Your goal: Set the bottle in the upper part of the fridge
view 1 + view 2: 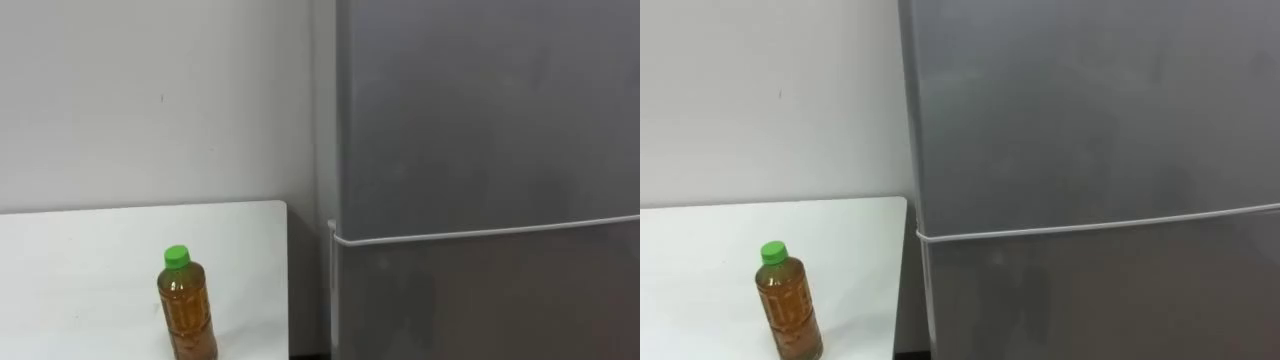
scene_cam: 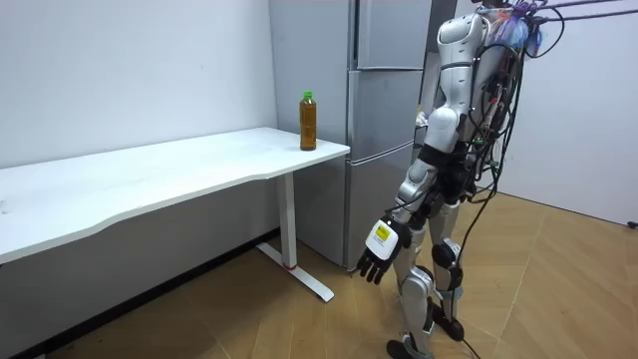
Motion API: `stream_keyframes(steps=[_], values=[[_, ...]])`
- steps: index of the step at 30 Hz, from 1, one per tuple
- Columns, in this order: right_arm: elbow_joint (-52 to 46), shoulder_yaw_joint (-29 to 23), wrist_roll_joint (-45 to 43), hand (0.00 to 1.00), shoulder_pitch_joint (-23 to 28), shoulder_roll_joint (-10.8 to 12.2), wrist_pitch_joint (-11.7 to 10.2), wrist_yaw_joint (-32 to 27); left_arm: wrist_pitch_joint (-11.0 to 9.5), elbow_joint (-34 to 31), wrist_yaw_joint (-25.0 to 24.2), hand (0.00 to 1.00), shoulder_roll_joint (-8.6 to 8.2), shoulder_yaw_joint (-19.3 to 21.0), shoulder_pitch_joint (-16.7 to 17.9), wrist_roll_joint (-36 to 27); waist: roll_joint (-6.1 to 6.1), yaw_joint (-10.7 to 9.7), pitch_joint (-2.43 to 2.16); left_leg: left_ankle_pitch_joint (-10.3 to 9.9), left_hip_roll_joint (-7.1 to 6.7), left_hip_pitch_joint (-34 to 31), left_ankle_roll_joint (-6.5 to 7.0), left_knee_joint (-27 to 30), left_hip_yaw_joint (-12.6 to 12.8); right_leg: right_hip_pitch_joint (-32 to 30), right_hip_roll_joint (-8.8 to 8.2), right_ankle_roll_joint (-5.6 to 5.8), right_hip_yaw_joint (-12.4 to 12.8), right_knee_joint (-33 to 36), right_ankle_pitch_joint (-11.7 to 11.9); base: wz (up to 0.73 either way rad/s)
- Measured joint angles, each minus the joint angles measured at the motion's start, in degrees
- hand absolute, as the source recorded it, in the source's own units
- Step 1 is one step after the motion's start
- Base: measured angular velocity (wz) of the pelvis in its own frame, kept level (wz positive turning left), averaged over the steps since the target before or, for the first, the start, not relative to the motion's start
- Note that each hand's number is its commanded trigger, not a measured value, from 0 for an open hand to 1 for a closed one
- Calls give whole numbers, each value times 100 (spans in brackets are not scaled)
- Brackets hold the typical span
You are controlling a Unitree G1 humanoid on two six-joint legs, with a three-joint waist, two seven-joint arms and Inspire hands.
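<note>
A clear bottle (image 1: 187,305) of amber drink with a green cap stands upright on the white table (image 1: 90,260), near its right end. The same bottle (image 2: 308,121) stands by the table corner next to the fridge in the room view. Right of the table rises the grey fridge (image 1: 480,110), its upper and lower doors both closed, with a pale seam (image 1: 480,235) between them. I stand facing the fridge, about a step back from it. My left hand (image 2: 379,261) hangs low at my side with relaxed fingers, holding nothing, far from the bottle.
A narrow gap separates the table's right edge from the fridge side. A white wall (image 1: 150,100) runs behind the table. The long table (image 2: 179,170) stretches away toward the room view's left on a white leg (image 2: 291,224). Wooden floor (image 2: 558,289) lies around me.
</note>
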Motion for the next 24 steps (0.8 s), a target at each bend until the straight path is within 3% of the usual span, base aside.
stream_keyframes(steps=[2, 18, 24], values=[[1, -3, -1, 0, -12, 0, 25, 0, 8, 2, -12, 0, 0, 1, 3, -215, -8, 2, 0, 0, 0, -1, 0, 3, 1, -23, -1, 0, 0, 5, 0, 0], [8, -233, -198, 0, -17, 14, 121, 2, 122, 4, -152, 0, 3, 34, 49, -199, -6, -8, -2, 0, 0, 32, 0, 2, 0, 19, 2, -1, 8, -2, 1, 0], [-49, -228, -205, 0, -10, -4, 126, -6, 125, -206, -75, 0, 55, 131, -15, -1019, 29, 6, -3, -1, 5, -7, -1, 8, -6, 12, 4, -1, 0, 0, 0, 1]])
